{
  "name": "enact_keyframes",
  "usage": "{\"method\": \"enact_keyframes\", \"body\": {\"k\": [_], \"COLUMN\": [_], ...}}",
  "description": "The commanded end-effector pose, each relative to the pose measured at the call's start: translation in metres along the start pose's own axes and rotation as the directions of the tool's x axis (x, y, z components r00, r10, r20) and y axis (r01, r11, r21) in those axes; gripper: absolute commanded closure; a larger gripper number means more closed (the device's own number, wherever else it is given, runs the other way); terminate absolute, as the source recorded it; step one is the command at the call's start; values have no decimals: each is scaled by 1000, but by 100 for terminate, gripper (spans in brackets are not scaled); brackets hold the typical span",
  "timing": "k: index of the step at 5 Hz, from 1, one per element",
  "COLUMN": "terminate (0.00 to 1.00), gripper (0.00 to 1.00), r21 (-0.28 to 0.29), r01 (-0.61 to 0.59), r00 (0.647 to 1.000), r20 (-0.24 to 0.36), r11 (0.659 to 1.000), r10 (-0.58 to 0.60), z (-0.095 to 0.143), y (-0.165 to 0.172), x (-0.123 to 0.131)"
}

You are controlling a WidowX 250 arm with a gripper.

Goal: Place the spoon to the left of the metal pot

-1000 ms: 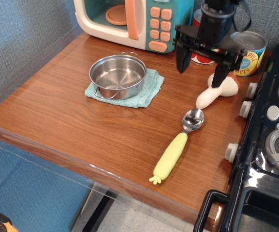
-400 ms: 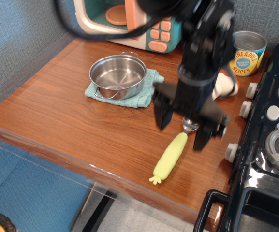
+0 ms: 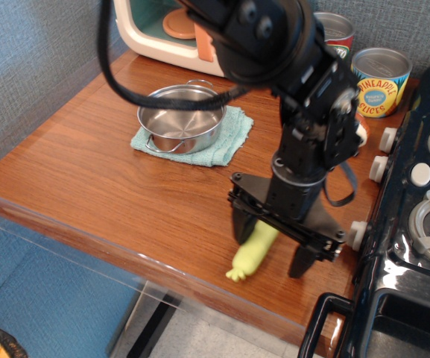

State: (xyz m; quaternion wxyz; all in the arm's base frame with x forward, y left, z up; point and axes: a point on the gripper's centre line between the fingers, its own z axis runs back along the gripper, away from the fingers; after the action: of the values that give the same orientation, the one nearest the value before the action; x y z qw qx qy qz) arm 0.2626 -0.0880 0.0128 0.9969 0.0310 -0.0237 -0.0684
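The metal pot (image 3: 181, 117) stands on a teal cloth (image 3: 226, 147) at the back left of the wooden table. The spoon lies near the table's front edge; only the lower part of its pale yellow-green handle (image 3: 250, 254) shows, and its bowl is hidden behind the arm. My gripper (image 3: 271, 245) is open and low over the spoon, one finger to the left of the handle and one to the right. It is not closed on the handle.
A toy microwave (image 3: 171, 30) stands at the back. Two tin cans (image 3: 378, 80) stand at the back right. A toy stove (image 3: 423, 224) borders the table's right side. The table's front edge (image 3: 110, 250) is close to the spoon.
The arm has swung from the back right toward the front and dropped over the spoon. The spoon's bowl is now hidden, and the handle lies about where it was.
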Motion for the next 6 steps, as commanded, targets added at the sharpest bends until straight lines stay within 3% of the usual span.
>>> {"method": "enact_keyframes", "body": {"k": [1,2,4,5,6], "terminate": [0,0,0,0,0], "gripper": [0,100,100,100,100], "r21": [1,-1,1,15,69], "r01": [-53,-61,-63,-72,-137], "r00": [998,998,998,997,986], "r20": [-34,-28,-19,19,103], "r11": [999,998,998,997,988], "r10": [53,61,63,72,129], "z": [-18,-21,-18,12,53], "y": [7,9,11,19,49], "x": [2,1,0,5,8]}}
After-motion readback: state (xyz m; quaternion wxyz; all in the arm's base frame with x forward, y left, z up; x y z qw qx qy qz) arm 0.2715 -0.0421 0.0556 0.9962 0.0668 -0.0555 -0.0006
